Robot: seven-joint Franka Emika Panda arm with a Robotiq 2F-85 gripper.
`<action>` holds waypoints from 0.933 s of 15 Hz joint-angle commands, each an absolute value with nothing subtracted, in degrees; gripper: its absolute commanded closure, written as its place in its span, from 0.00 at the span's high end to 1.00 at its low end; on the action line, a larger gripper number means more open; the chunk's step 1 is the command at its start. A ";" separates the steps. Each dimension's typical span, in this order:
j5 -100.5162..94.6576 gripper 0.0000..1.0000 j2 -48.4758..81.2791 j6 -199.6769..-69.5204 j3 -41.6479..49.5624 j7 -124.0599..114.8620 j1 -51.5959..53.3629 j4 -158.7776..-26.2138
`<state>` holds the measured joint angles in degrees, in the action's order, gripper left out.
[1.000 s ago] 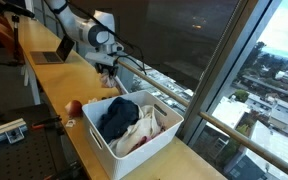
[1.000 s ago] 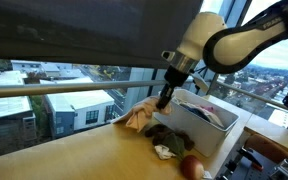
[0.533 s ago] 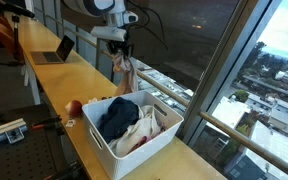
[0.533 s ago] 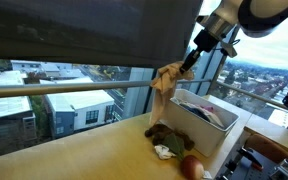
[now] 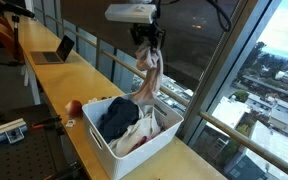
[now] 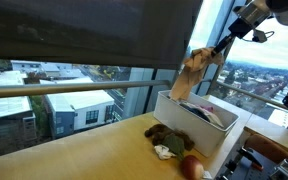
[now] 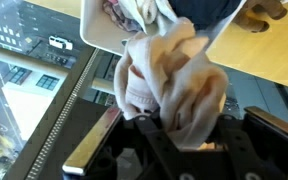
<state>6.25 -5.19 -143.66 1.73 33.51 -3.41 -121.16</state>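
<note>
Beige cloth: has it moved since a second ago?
Yes. The beige cloth has risen off the counter and travelled away from the laptop. It now hangs from the gripper above the white bin.

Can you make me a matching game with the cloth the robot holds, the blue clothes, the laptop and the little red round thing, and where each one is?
Things:
1. beige cloth
2. dark blue garment
3. laptop
4. red round thing

Places:
A. on the wooden counter, far from the white bin
B. hanging from the gripper, over the bin
C. on the counter, right beside the bin
D. lying inside the bin

Pairs: 1-B, 2-D, 3-A, 4-C
</note>
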 commanded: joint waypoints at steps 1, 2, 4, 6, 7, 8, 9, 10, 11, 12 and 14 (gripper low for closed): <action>7.56 0.04 -7.20 -141.42 4.73 35.76 -3.04 -120.73; 7.22 0.04 -7.30 -141.57 5.05 35.49 -2.80 -121.06; 6.97 0.04 -7.14 -142.13 5.18 35.05 -2.51 -121.68; 6.99 0.04 -6.80 -142.45 5.09 35.03 -2.34 -122.27; 7.05 0.04 -6.47 -142.57 5.13 35.04 -2.27 -122.50; 7.15 0.04 -6.23 -142.63 5.16 35.11 -2.20 -122.79; 7.17 0.04 -5.95 -142.63 5.20 35.22 -2.19 -123.04; 7.11 0.08 -5.80 -142.64 5.19 35.24 -2.19 -123.43; 6.86 0.41 -5.50 -142.65 5.14 34.95 -2.27 -123.69; 6.77 0.42 -5.26 -142.61 5.09 34.85 -2.30 -123.92; 6.60 0.55 -4.93 -142.50 4.96 34.67 -2.35 -124.17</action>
